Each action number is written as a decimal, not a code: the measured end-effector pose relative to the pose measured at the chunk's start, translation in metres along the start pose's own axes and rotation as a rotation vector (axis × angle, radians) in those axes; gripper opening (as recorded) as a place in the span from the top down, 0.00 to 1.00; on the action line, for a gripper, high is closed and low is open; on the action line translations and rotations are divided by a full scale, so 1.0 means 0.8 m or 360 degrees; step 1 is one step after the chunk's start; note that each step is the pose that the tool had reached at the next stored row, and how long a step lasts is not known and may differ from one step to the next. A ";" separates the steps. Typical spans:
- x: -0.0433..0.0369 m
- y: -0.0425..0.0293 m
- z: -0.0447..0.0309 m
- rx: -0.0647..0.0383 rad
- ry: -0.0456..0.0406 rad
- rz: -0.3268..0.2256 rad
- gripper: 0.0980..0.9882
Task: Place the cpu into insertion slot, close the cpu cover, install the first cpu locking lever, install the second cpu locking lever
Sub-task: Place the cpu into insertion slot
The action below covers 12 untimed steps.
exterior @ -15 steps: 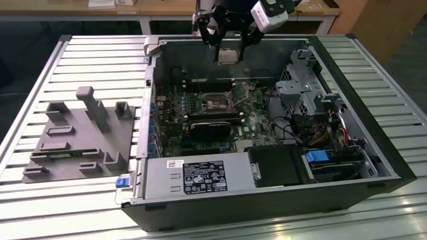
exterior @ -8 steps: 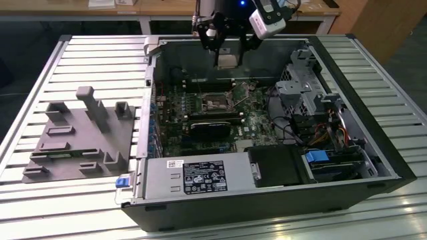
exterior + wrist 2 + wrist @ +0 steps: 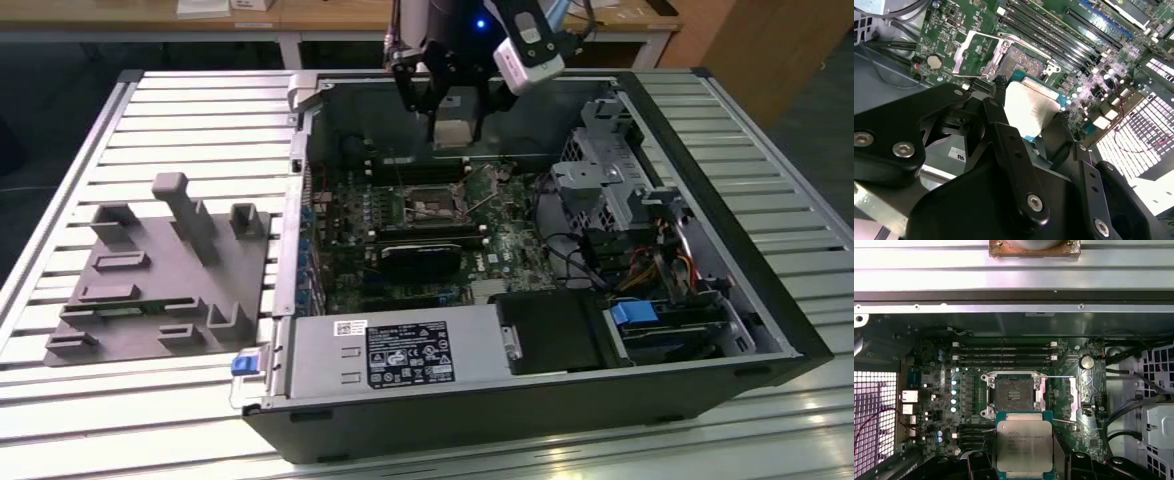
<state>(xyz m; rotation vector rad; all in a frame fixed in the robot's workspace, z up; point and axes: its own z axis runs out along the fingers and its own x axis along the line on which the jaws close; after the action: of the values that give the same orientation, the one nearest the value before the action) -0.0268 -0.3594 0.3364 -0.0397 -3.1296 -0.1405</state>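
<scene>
Cpu (image 3: 1024,446), metal lid up, sits level, pinched at opposite edges by the gripper (image 3: 1024,463), near the insertion slot (image 3: 1011,395).

The chip (image 3: 1024,444) has a dull silver-grey top with a green edge. The gripper (image 3: 1031,105) is black. The socket (image 3: 1013,394) is dark in the centre with a silvery rim, set on a green circuit board (image 3: 929,360). The table (image 3: 187,110) is pale grey, striped with slats. The computer case (image 3: 534,420) is black.
</scene>
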 end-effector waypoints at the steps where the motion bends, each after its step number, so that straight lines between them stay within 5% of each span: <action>1: 0.001 -0.0002 0.0023 0.0000 0.0000 0.0000 0.51; 12: 0.006 -0.0026 0.0272 0.0000 0.0000 0.0002 0.51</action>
<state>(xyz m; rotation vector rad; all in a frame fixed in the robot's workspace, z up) -0.0317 -0.3595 0.3145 -0.0419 -3.1296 -0.1407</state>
